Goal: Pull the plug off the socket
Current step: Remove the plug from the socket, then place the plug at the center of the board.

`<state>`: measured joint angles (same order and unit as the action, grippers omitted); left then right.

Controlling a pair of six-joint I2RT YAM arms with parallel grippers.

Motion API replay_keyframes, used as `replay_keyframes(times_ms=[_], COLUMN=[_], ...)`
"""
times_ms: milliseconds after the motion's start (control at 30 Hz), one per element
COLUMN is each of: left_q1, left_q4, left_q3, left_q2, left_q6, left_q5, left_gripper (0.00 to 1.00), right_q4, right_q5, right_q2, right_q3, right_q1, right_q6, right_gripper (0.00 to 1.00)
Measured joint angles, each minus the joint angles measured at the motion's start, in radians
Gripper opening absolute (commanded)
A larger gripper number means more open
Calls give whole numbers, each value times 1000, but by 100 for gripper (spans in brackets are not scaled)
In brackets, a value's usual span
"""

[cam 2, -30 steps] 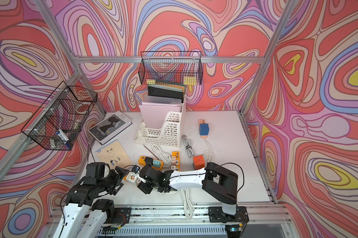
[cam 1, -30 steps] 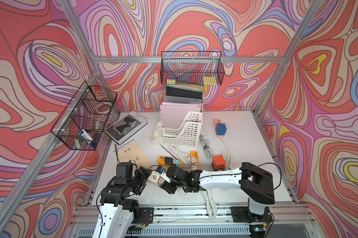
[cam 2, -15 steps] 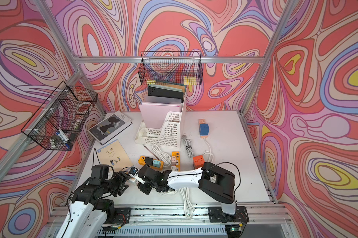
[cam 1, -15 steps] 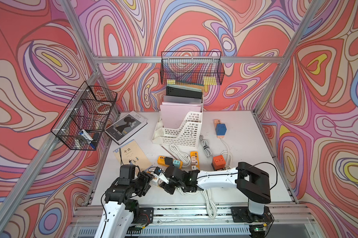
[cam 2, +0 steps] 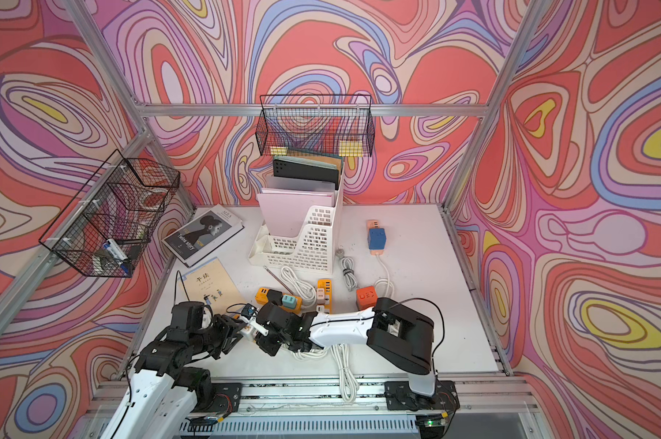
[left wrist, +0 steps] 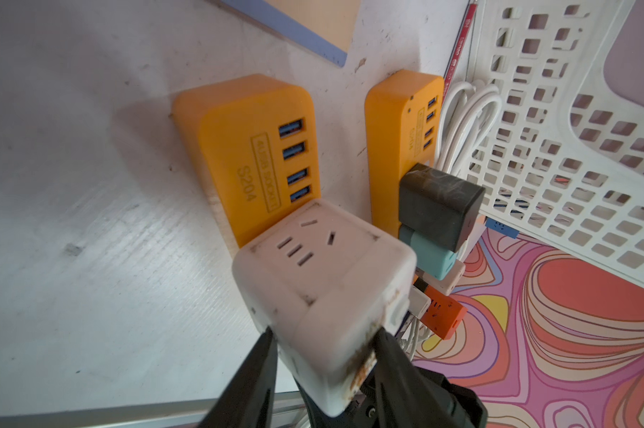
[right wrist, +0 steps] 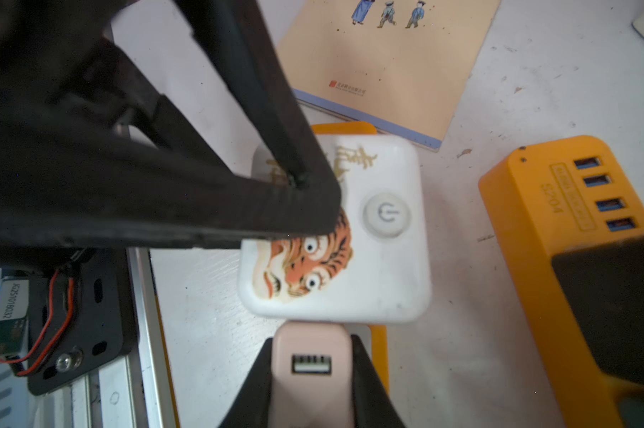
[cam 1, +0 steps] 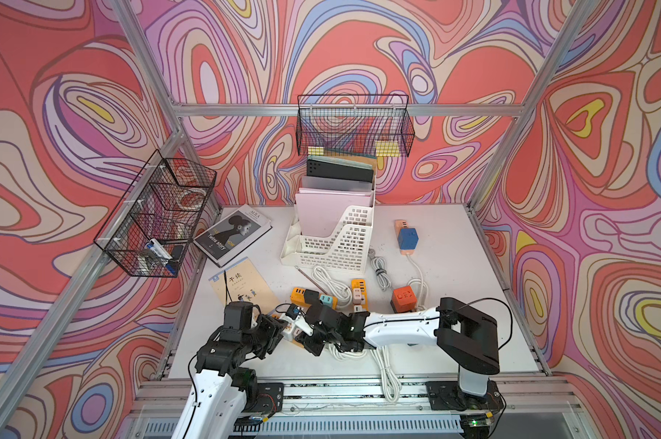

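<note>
— Where's the socket cube [left wrist: 324, 266]?
— Near the front edge of the table [cam 1: 454, 247], between the two arms: left gripper [left wrist: 324, 333] on its left, right gripper [right wrist: 313, 348] on its right, the plug [right wrist: 311, 374] touching the cube on that side.
— And behind?
— A power strip [cam 1: 297, 294] (chargers [cam 1: 311, 297] stuck in it), then the file rack [cam 1: 340, 243], mid-table. A book [cam 1: 232, 235] lies left of the rack, a booklet [cam 1: 243, 289] in front of the book. One wire basket [cam 1: 353, 125] hangs above the rack, a second basket [cam 1: 157, 213] on the left wall.

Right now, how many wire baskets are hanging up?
2. The left basket hangs on the left wall; the back basket hangs on the back wall. None looks hidden.
</note>
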<state>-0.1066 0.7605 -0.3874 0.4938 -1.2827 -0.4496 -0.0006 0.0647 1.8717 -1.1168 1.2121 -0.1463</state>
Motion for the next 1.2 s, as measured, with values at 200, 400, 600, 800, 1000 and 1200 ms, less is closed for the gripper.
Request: replay_keyframes(times_ms=[200, 400, 600, 800, 1000, 1200], left_q1=[-6, -6, -6, -6, -6, -6], left_q4=[-32, -58, -94, -116, -96, -59], left_q3=[23, 31, 45, 53, -19, -275], left_q2=[-19, -20, -20, -14, 54, 100], left_q6=[3, 18, 30, 58, 140, 298], left_q5=[5, 16, 15, 10, -1, 53], left_gripper=[42, 42, 45, 73, 76, 76], right_q4=[-54, -75, -51, -31, 35, 186], right_q5=[-42, -119, -121, -146, -122, -7], right_q2=[-3, -41, -135, -296, -487, -535], right_q3=[-29, -48, -31, 91, 225, 269], right_q1=[19, 43, 26, 1, -156, -280], right_q6=[15, 6, -16, -56, -205, -403], right_gripper=[14, 13, 14, 14, 15, 17])
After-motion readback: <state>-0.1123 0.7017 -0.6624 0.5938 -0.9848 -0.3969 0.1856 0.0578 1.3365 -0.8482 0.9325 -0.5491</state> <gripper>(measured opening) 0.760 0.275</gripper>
